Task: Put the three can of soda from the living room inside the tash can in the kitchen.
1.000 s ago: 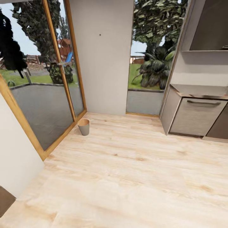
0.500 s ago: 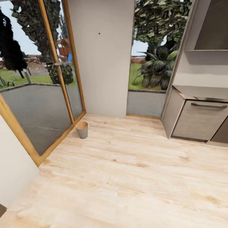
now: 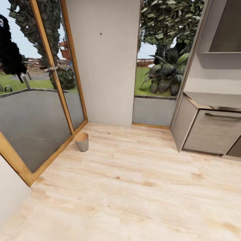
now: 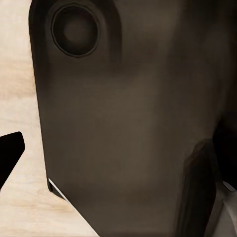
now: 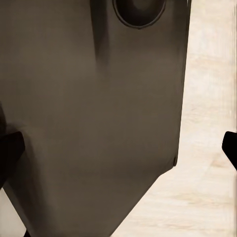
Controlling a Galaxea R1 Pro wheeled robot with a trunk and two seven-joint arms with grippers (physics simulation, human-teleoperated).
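From my head camera, the small round grey bin point(image 3: 81, 141) stands upright on the light wood floor point(image 3: 134, 187), close to the corner where the wood-framed glass doors point(image 3: 40, 100) meet the plain pale wall point(image 3: 103, 63); its open mouth faces up, and I cannot tell whether anything lies inside. To the right of the wall, a tall window point(image 3: 160, 67) gives onto grass and a broad-leaved plant. At the right edge stand a grey base cabinet point(image 3: 207, 132) with a bar handle and a pale counter point(image 3: 214, 98) above it. My left wrist camera looks onto a dark grey body panel point(image 4: 128, 123) with a round recess, beside a strip of the same floor; a black tip of my left hand point(image 4: 9, 153) juts in, and I cannot tell whether that hand is spread or pressed together. My right wrist camera shows a matching dark panel point(image 5: 94, 108), with black tips of my right hand point(image 5: 230, 146) at both edges, its state likewise undeterminable.
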